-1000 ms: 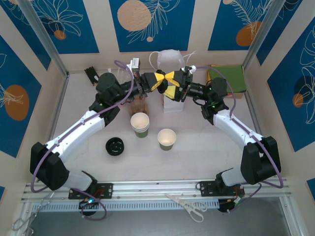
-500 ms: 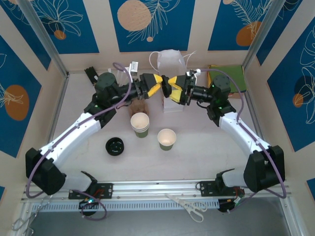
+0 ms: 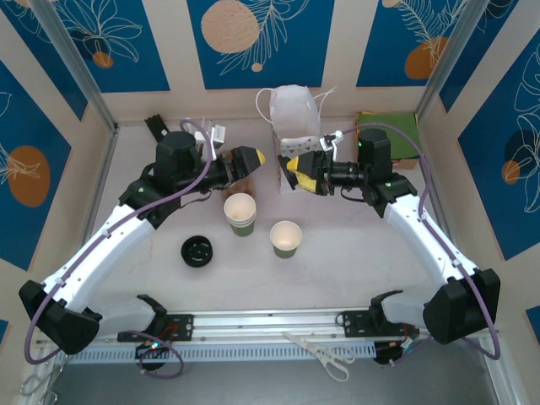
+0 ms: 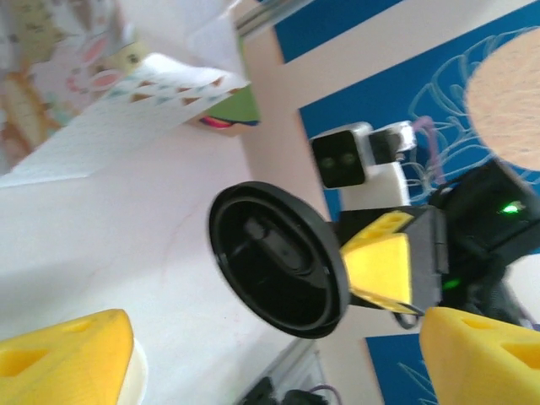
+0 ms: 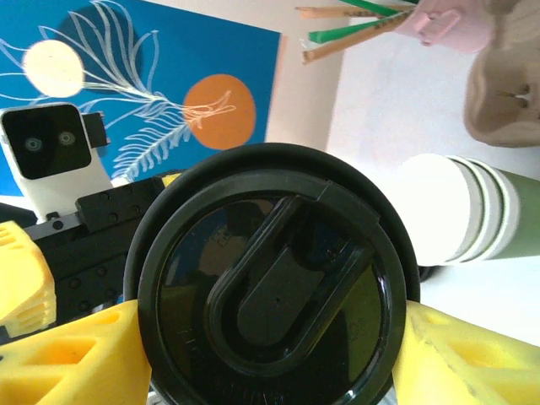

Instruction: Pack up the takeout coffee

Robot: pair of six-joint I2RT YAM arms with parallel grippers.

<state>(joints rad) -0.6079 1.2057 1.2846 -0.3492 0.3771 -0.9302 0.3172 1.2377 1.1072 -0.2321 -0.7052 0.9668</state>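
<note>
Since a second ago, our left fingers (image 3: pixel 256 157) have spread wide and drawn back, away from the white bag (image 3: pixel 291 118), so that they now hang apart and hold nothing. In the left wrist view we see both yellow tips well clear of the black lid ahead of them. Our right fingers (image 5: pixel 76 354) are clamped on a loose black cup lid, one yellow finger on either side of it, and its top faces the right wrist camera. From above, this grip hangs just before the near face of the bag, well above the worktop, with the lid tipped on its side and mostly hidden by the fingers. Farther out from the bag, toward us, a stack of lidless green cups (image 3: pixel 240 213) stands on the worktop (image 3: pixel 354 245), a single open cup (image 3: pixel 286 239) stands near it, and a loose black lid (image 3: pixel 197 251) lies beyond the stack. Beside the bag, to its right, lies a stack of coloured paper, green on top.
</note>
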